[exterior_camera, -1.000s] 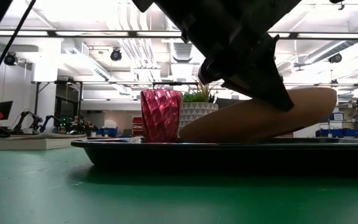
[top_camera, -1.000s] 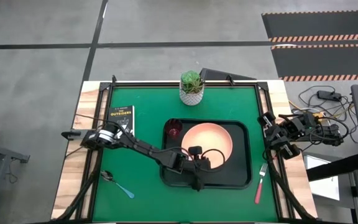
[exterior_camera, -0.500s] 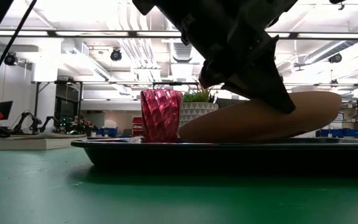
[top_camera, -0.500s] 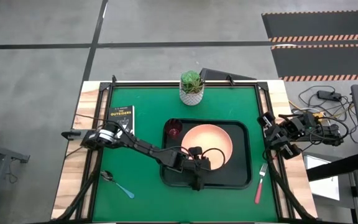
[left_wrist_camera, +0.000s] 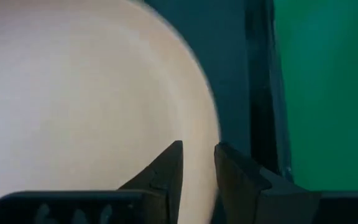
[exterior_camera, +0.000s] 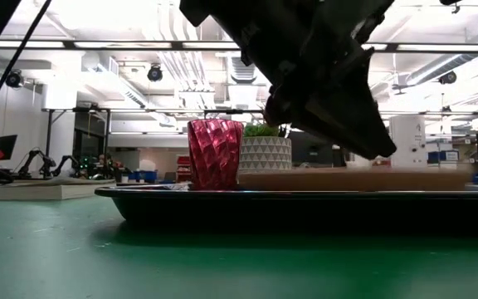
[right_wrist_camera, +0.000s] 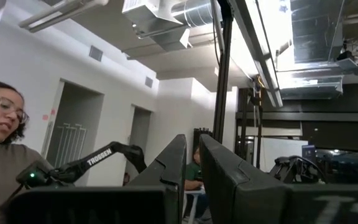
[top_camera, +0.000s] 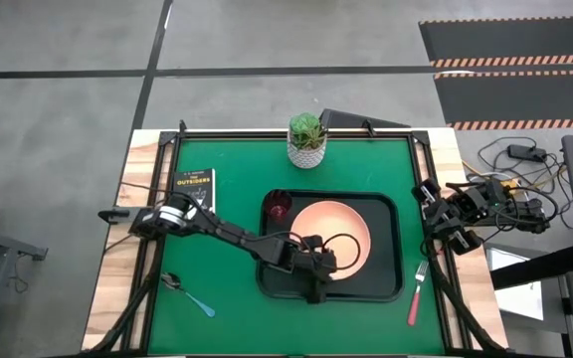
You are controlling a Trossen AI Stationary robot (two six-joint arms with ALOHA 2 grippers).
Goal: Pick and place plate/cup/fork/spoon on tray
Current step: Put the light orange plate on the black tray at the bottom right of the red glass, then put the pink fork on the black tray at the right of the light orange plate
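The peach-pink plate (top_camera: pixel 334 237) lies flat in the black tray (top_camera: pixel 394 249); in the low view (exterior_camera: pixel 363 178) its rim shows level and blurred. The dark red cup (top_camera: pixel 278 208) stands in the tray's far left corner. My left gripper (top_camera: pixel 318 283) hovers over the plate's near rim; in the left wrist view (left_wrist_camera: pixel 199 163) its fingers are slightly apart and clear of the plate. The fork (top_camera: pixel 417 291) lies right of the tray. The spoon (top_camera: pixel 189 295) lies at the near left. My right gripper (top_camera: pixel 436 224) rests shut at the table's right edge.
A white pot with a green plant (top_camera: pixel 307 139) stands at the far edge. A small black book (top_camera: pixel 192 187) lies at the far left. A person (right_wrist_camera: pixel 5 124) shows in the room in the right wrist view.
The plate was tilted, one side raised under my left gripper and the other on the tray. That raised side has dropped, and the plate now lies flat in the tray. My left gripper has stayed over the plate's near rim, now clear of it.
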